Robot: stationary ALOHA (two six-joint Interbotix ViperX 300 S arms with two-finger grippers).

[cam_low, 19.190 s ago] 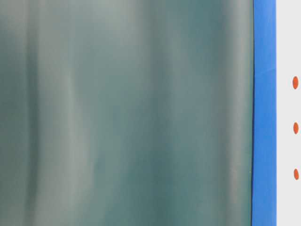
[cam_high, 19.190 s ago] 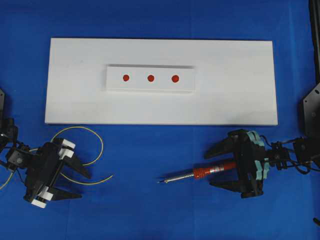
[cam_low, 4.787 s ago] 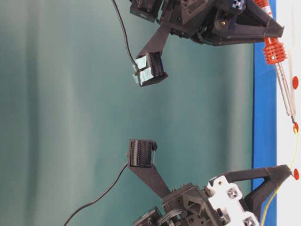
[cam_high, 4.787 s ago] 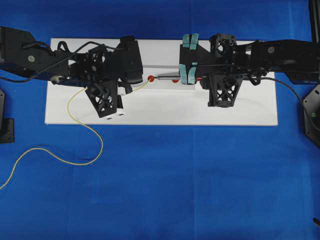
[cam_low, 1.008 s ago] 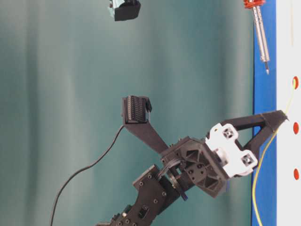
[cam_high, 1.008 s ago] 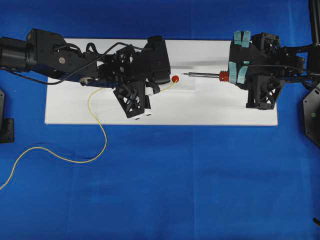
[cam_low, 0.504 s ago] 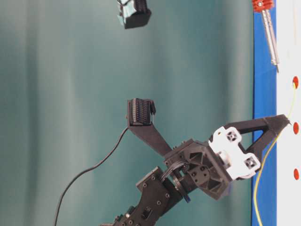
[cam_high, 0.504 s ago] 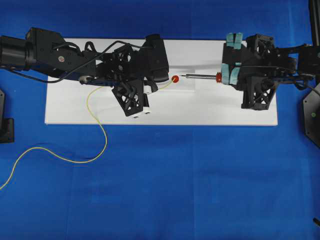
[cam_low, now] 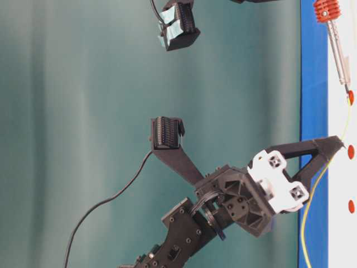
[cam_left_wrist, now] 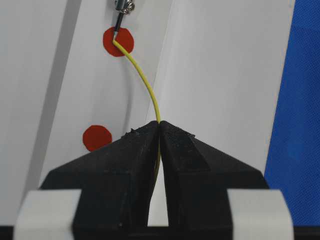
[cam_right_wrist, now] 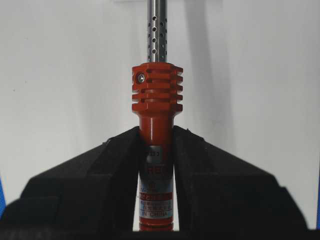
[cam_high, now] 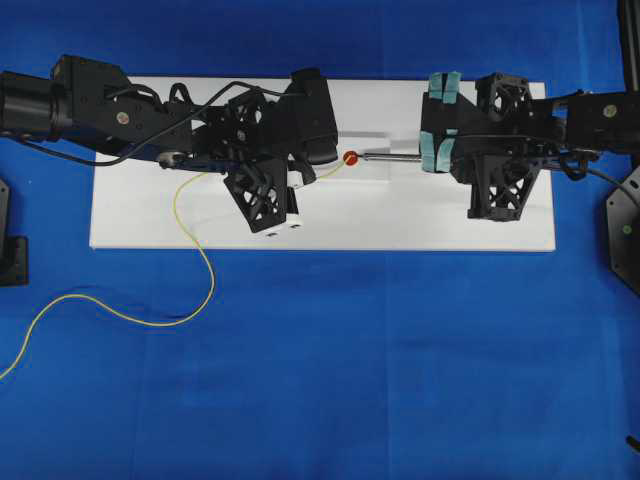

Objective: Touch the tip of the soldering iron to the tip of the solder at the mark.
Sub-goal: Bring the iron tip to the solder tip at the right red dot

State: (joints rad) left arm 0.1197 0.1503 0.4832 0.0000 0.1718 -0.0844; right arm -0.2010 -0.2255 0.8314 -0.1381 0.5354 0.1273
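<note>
— Blue cloth lies open all along the near side of the white board; only loose loops of the solder cross it on the left. What room do you have up on the board?

— My arms fill most of its far half. My left gripper is clenched on the solder just behind its free end, my right gripper is clenched on the orange handle of the iron, and the two face each other along the raised strip. The board's near left and right corners are bare.

— Where do the tips sit?

— In the left wrist view the solder curves up from my fingers to the mark at the right end of the strip, and the iron's dark point touches it there, near the mark's middle. A second mark shows beside my left jaw. From table level the iron slants down onto that end mark.

— And a second ago?

— The iron's point hung clear of the mark, off toward the board's right end, above the surface. My right arm has since come in leftward and lower; my left gripper has scarcely shifted.
</note>
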